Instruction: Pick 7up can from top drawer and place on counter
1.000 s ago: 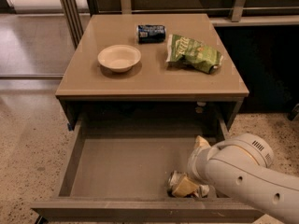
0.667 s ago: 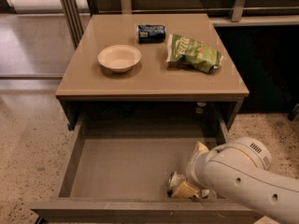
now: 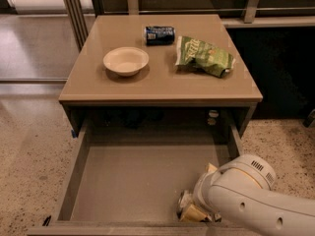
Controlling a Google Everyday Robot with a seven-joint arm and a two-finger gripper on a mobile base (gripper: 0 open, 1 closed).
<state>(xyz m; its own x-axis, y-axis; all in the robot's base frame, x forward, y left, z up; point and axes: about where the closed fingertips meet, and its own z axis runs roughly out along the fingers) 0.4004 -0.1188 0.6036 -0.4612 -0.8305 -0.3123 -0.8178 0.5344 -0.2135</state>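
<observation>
The top drawer (image 3: pixel 123 176) is pulled open below the counter (image 3: pixel 162 82). In its front right corner lies a small silvery can (image 3: pixel 184 199), which looks like the 7up can; my arm hides most of it. My gripper (image 3: pixel 194 212) is down in that corner, right at the can, with only tan parts showing under my white wrist (image 3: pixel 231 188). I cannot tell whether it holds the can.
On the counter stand a cream bowl (image 3: pixel 126 60), a dark blue can (image 3: pixel 159 35) lying on its side and a green chip bag (image 3: pixel 204 56). Speckled floor lies left and right of the drawer. A dark wall stands at the right.
My arm has sunk a little lower and nearer the drawer's front, covering more of the can. Nothing on the counter has moved.
</observation>
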